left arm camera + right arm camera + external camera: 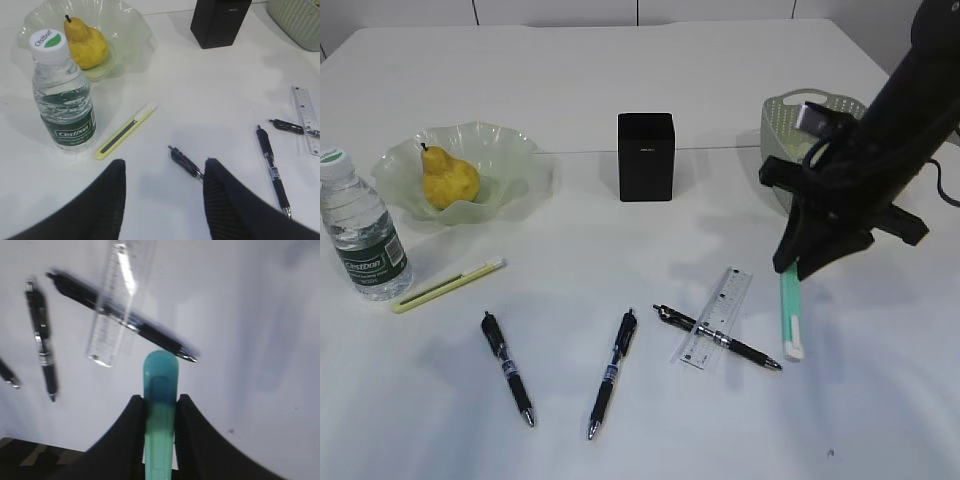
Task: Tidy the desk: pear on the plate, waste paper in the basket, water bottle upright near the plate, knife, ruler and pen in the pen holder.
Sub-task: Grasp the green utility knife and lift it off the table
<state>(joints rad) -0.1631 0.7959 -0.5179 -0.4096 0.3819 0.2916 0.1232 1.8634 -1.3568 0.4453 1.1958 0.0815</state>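
Our right gripper point(817, 245), at the right of the frame, is clamped on a teal knife point(790, 312) hanging blade-end down above the desk point(620, 90). It looks light, stiff and slick (likely plastic), so we'd grip mid-handle. Our left gripper point(165, 185) hovers unclenched and empty at lower centre over a pen point(186, 162).

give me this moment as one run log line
right gripper: shut on teal knife, lifted | left gripper: open above pen | pear: on plate | bottle: upright
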